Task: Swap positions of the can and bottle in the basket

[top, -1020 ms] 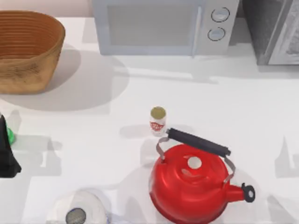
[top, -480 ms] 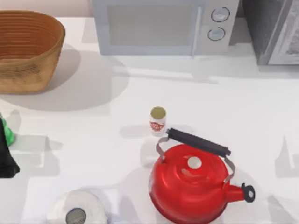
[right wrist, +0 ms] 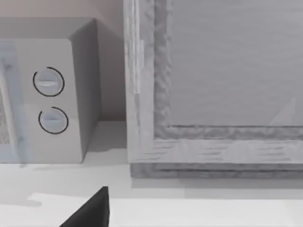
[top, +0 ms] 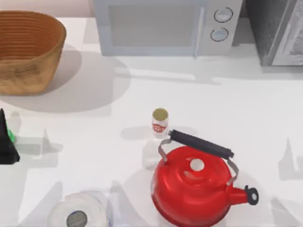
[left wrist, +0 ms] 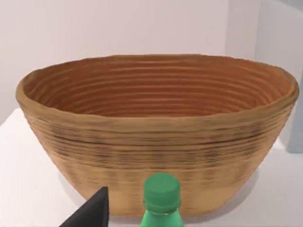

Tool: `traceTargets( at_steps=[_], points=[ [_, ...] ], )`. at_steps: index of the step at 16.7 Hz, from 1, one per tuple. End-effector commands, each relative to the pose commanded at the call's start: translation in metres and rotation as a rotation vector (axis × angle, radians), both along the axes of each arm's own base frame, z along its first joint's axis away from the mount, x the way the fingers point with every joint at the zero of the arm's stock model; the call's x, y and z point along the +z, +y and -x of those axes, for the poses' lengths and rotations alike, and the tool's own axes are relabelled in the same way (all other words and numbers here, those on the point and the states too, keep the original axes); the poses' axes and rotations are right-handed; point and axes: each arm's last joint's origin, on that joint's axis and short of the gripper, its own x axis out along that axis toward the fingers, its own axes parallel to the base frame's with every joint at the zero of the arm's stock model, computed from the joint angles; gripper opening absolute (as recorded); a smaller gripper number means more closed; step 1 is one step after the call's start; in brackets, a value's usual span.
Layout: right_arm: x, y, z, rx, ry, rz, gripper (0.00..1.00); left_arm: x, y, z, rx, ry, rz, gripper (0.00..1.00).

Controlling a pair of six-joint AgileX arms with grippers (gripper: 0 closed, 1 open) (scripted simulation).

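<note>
Top view: the wicker basket [top: 26, 49] sits at the table's far left corner, left of the microwave [top: 165, 26], its long axis running left to right and its open mouth facing up. The can [top: 160, 122] stands upright on the table [top: 246, 113], just beyond the red kettle [top: 194, 189] and near the end of the kettle's black handle, well apart from the basket; its dull gold top faces up. The left gripper [top: 4, 144] is a dark shape at the table's left edge, nearer than the basket, and a sliver of the green bottle [top: 10, 136] shows against it. A white paper roll [top: 78, 215] stands at the near edge, left of the kettle. A grey cabinet [top: 279, 28] stands right of the microwave.

Left wrist view: the basket [left wrist: 156, 137] faces the camera broadside, ribbed inside and out, with nothing seen in it. The bottle [left wrist: 162, 198] stands upright on this side of the basket, its green cap pointing up. One dark finger [left wrist: 92, 213] of the left gripper lies beside the bottle; I cannot tell whether that gripper grasps the bottle or is released.

Right wrist view: one dark finger [right wrist: 90, 213] of the right gripper shows low, facing the microwave's [right wrist: 47, 94] two dials and the grey cabinet [right wrist: 213, 85] beside it. I cannot tell whether this gripper is spread or clenched.
</note>
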Motion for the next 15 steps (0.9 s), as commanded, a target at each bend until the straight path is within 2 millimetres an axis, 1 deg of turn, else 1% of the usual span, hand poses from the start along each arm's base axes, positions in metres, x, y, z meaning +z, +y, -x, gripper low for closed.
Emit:
traceTargets(
  at_steps=[2,5,9,12,15],
  points=[
    [0.000,0.000,0.000,0.000,0.000,0.000,1.00,-0.010,0.004,-0.011,-0.002,0.056,-0.001,1.00],
    [0.000,0.000,0.000,0.000,0.000,0.000,1.00,-0.030,0.011,-0.024,-0.006,0.150,0.005,1.00],
    [0.000,0.000,0.000,0.000,0.000,0.000,1.00,-0.054,0.020,-0.035,-0.010,0.236,0.017,1.00],
    [0.000,0.000,0.000,0.000,0.000,0.000,1.00,-0.065,0.026,-0.039,-0.012,0.254,0.020,1.00],
    [0.000,0.000,0.000,0.000,0.000,0.000,1.00,-0.069,0.029,-0.042,-0.013,0.249,0.017,1.00]
  ],
)
